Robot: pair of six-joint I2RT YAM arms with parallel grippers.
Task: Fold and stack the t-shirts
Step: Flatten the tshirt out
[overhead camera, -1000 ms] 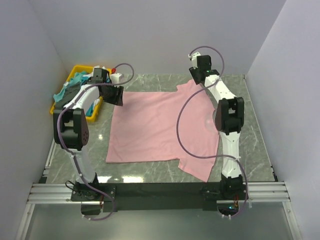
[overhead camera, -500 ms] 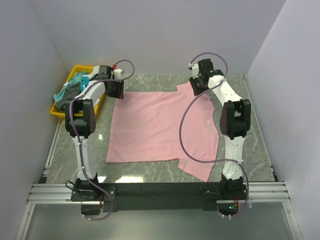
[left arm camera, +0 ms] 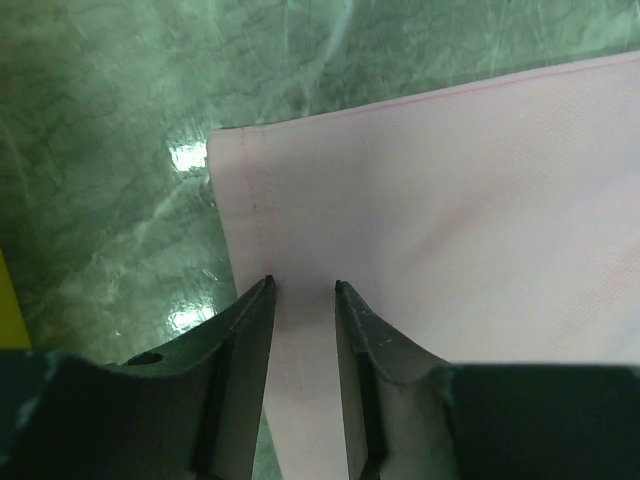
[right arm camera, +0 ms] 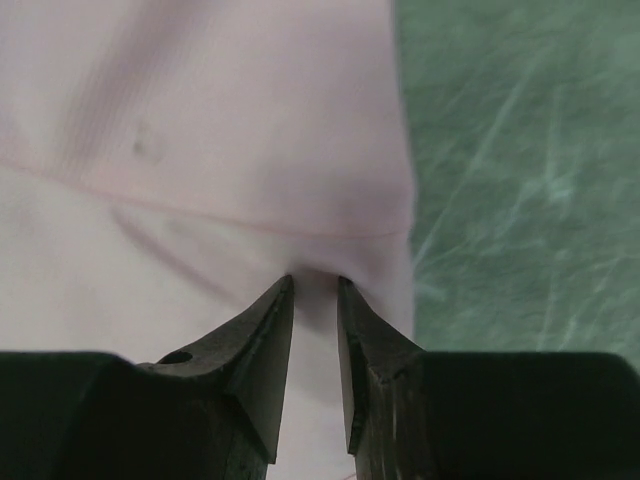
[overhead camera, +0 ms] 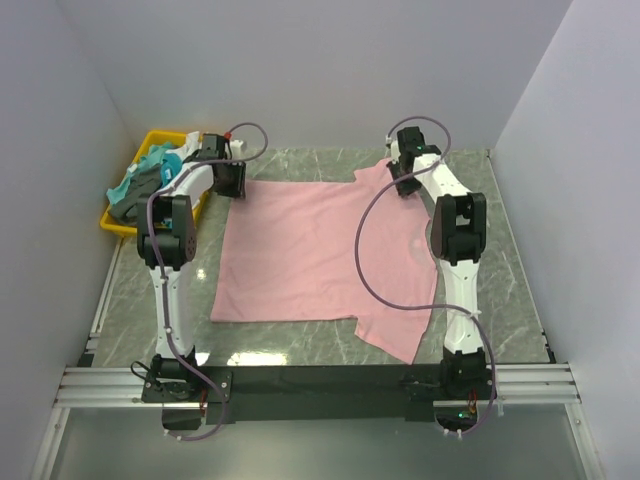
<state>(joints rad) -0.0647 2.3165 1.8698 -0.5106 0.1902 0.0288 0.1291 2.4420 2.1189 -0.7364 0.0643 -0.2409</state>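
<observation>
Since a sec ago both arms have stretched out and dropped: my left claw (overhead camera: 233, 181) slid off its hover and down onto the shirt corner nearest the yellow bin (overhead camera: 118, 229), my right claw (overhead camera: 403, 178) came down at the end farthest from the bin, and both sets of jaws narrowed. The pink t-shirt (overhead camera: 320, 250) lies flat on the table (overhead camera: 510, 280), just beside the bin on the side away from the wall. Its long axis runs straight away from the bin: hem twd the bin, sleeves and shoulders at the end away from it, one sleeve at each corner there. In the left wrist view, my left claw (left arm camera: 302, 288) has its jaws a narrow gap apart, sitting on the hem strip right by that corner. The cloth between them looks flat and unpuckered, so I'd say nothing is gripped yet. In the right wrist view, my right claw (right arm camera: 315, 280) has a small gap still left between the tips, w/ cloth lying flat under it, so it's not yet pinching the shirt close to its edge. Why here, I reckon: one claw at each end of the same long edge, the one level w/ the bin, lets me lift that edge evenly and fold it lengthwise. The other t-shirts (overhead camera: 150, 172) sit heaped in the bin, waiting.
</observation>
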